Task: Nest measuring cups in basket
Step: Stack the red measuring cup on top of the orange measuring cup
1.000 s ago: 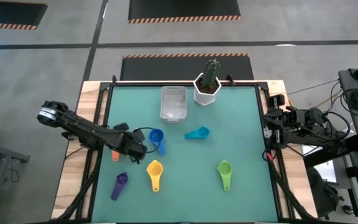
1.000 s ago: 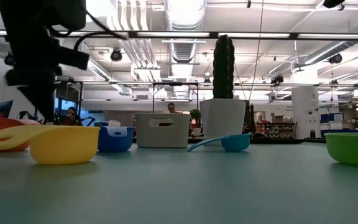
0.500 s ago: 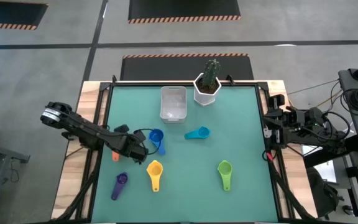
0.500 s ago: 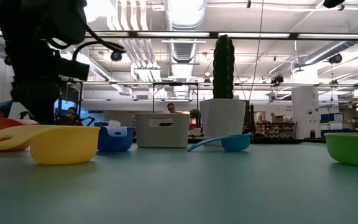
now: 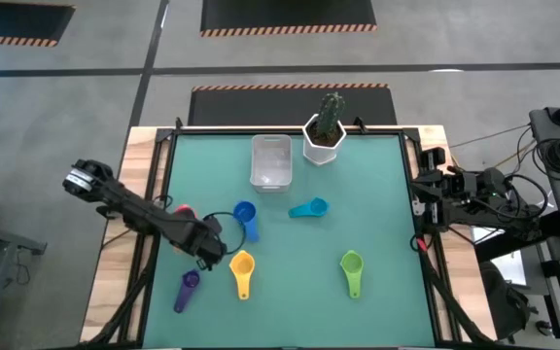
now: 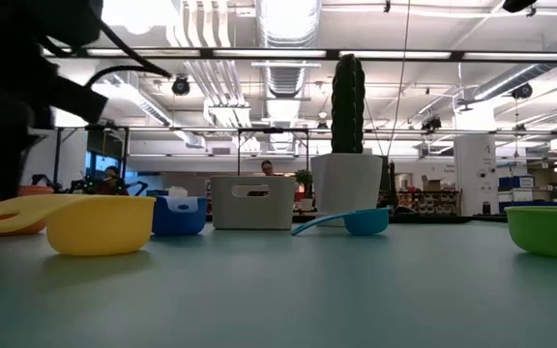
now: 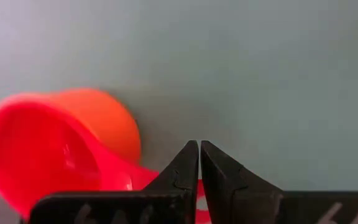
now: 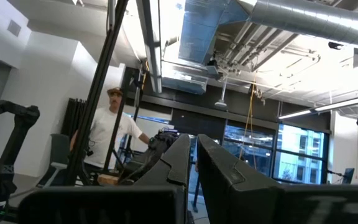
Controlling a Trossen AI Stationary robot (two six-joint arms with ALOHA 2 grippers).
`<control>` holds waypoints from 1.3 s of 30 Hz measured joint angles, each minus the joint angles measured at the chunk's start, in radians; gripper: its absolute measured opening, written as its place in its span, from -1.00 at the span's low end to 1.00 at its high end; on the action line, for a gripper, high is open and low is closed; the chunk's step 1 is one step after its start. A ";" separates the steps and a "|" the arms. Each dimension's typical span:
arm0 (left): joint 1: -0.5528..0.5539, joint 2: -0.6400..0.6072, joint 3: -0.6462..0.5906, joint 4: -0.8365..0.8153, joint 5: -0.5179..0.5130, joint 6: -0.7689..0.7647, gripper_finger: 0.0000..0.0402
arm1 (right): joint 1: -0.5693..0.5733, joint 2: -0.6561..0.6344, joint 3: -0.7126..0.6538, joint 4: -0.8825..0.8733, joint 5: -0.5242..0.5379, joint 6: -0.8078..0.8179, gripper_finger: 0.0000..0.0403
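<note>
Left end effector (image 7: pixel 199 163) pinched shut on small red plastic scoop's (image 7: pixel 39 155) flat handle near surface's (image 5: pixel 377 233) left edge; moving slightly down and away from clear rectangular basket (image 5: pixel 270 161).

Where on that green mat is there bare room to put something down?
Free: the stretch between the teal cup and green cup out to the mat's right edge. Crowded: the left, around the blue cup, yellow cup and left gripper.

The red cup (image 7: pixel 39 152) is cut off at the left wrist view's left and bottom edges — its handle runs under the left gripper (image 7: pixel 199 163); grip unclear.

The orange cup (image 7: pixel 107 121) is half hidden behind it.
</note>
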 joint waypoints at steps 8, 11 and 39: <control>-0.091 -0.001 0.070 -0.076 0.029 -0.093 -1.00 | 0.000 0.000 0.000 0.000 0.000 0.000 -0.91; -0.113 -0.002 0.081 -0.067 0.003 -0.116 -1.00 | 0.000 0.000 0.000 0.000 0.000 0.000 -0.91; -0.189 -0.002 -0.003 -0.076 -0.051 -0.234 -1.00 | 0.000 0.000 0.000 -0.006 0.000 0.001 -0.91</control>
